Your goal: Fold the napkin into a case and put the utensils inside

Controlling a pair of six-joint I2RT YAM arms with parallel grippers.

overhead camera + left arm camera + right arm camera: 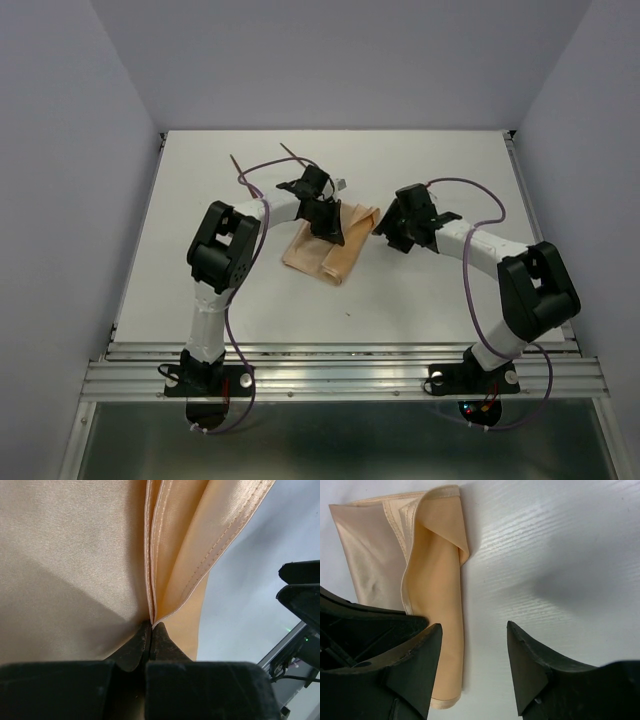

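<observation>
Left claw [150,630]: pressed together, pinching the napkin [65,555] at its stacked hems. Right claw [472,665]: spread, over bare worktop [545,555] just beside the napkin's edge. Napkin: folded oblong, lying mid-worktop. Utensils [239,165]: I see two thin sticks at the far side, apart from it.

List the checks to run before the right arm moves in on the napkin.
1. Left gripper shut on the napkin hems: ok.
2. How deep that pinch reaches: cannot tell.
3. Right gripper open and holding nothing: ok.
4. Right gripper set beside the napkin's long edge: ok.
5. Napkin lying flat as a finished case: not ok, the top flap curls up loose.
6. Utensils lying beyond both arms, out of the way: ok.
</observation>
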